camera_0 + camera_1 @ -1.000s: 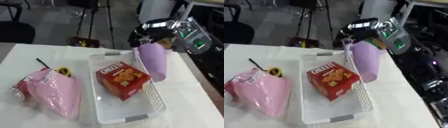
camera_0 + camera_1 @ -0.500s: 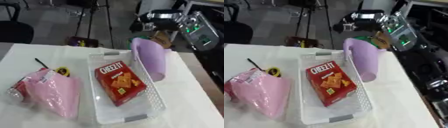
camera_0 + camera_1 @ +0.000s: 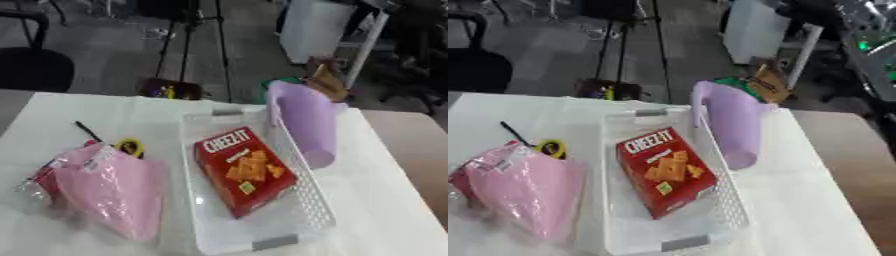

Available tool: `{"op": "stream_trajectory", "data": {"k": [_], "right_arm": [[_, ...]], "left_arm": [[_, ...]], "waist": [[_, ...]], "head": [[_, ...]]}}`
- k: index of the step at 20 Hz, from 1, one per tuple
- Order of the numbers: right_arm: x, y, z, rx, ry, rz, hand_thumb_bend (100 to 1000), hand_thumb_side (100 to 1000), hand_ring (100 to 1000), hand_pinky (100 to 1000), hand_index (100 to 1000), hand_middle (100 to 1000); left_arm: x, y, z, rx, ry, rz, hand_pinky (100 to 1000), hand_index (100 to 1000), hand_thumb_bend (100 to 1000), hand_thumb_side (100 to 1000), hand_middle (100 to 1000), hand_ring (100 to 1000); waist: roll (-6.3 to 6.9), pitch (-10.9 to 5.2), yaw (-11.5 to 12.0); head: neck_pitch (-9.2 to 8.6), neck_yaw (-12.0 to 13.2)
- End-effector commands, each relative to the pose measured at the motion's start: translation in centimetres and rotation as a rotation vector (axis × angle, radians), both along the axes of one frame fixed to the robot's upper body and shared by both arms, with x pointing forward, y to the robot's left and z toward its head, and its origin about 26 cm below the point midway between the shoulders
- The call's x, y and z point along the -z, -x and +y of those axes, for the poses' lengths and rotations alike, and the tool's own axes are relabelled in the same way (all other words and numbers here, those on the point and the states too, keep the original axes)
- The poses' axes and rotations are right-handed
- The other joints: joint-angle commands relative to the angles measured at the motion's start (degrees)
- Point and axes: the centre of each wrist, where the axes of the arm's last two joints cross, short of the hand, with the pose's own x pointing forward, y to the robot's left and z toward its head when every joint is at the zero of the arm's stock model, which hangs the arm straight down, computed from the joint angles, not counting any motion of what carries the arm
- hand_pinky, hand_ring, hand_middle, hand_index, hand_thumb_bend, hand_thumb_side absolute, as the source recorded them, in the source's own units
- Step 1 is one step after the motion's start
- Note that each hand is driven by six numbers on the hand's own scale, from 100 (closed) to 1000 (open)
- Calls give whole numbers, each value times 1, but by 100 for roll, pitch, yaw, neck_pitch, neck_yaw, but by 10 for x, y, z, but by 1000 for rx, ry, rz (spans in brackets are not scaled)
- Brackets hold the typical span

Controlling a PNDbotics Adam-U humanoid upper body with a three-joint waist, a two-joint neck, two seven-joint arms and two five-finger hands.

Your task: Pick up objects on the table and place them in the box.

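Note:
A white slotted box point(image 3: 194, 200) stands mid-table with a red Cheez-It carton point(image 3: 245, 172) lying flat inside. A lilac cup point(image 3: 303, 120) lies tilted along the outside of the box's right wall, mouth toward the far end, with no hand on it. On the left lies a pink plastic bag point(image 3: 105, 190); beside it are a small yellow-and-black thing point(image 3: 129, 147) and a thin black stick point(image 3: 87, 131). My right arm point(image 3: 866, 40) is a dark blur at the upper right, well away from the cup; its hand is not made out. My left hand does not show.
The white table point(image 3: 376, 200) ends just right of the cup, where a brown surface point(image 3: 420, 150) begins. Beyond the far edge are a black chair point(image 3: 35, 67), a tripod point(image 3: 188, 45), a brown item point(image 3: 325, 82) and a white cabinet point(image 3: 319, 27).
My right hand has let go of the lilac cup and pulled back up and to the right. The cup stays against the box. The camera has shifted a little.

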Motion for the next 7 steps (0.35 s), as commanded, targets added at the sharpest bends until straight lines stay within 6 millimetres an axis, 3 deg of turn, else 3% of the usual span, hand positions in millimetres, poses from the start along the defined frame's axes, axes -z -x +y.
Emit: {"op": "stream_trajectory", "data": {"k": [1, 7], "right_arm": [[-24, 26, -17, 68, 2, -137, 442, 1000, 924, 915, 809, 728], [-17, 52, -37, 147, 32, -213, 442, 1000, 931, 909, 815, 740]], "left_arm": [[-9, 4, 6, -28, -6, -64, 815, 952, 100, 982, 896, 880], [-5, 4, 9, -38, 20, -103, 811, 944, 100, 984, 894, 876]], "waist": [[27, -67, -29], [22, -3, -128]], "head": [[-100, 62], [-146, 73]]}}
